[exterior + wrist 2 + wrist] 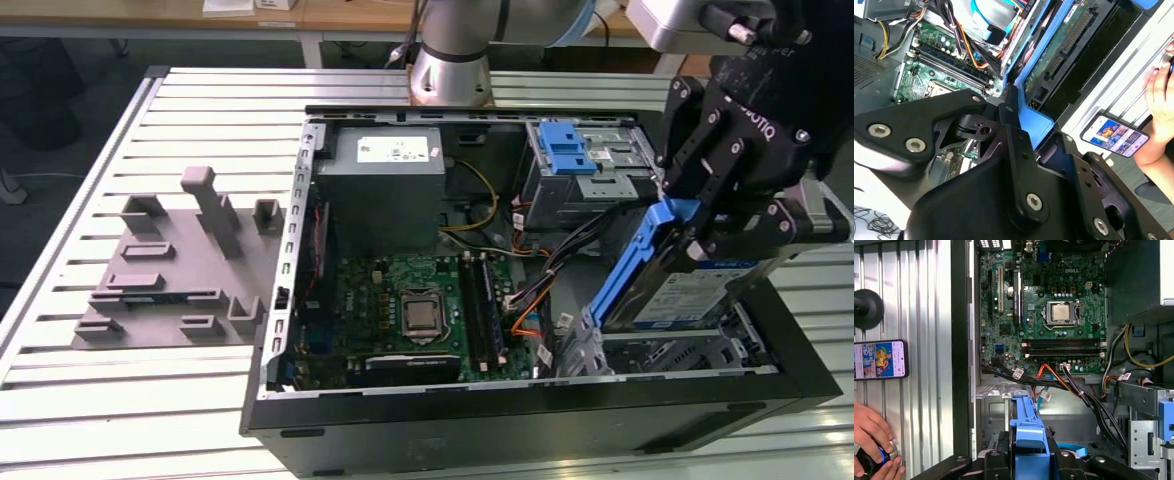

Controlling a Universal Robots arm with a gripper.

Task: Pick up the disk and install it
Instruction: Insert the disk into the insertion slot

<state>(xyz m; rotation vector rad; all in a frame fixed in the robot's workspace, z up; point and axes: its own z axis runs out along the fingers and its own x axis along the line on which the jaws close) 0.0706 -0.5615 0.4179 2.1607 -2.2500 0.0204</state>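
Robot hand point(727, 222) is clenched on the disk point(674, 290), gripping it by its blue bracket. Disk hangs tilted w/ label facing out, over the drive bay at the exterior view's right end of the open PC case point(534, 405); can't tell if its lower edge touches the bay. Motherboard point(400, 300) lies exposed alongside. Case sits on a slatted counter point(134, 400). A lit phone point(880, 360) lies beside the case.

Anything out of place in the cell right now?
Yes: a lit smartphone lies on the slatted metal table beside the open black computer case, and a person's hand rests close by. The gripper holds the silver blue-bracketed disk tilted over the case, mid-task.
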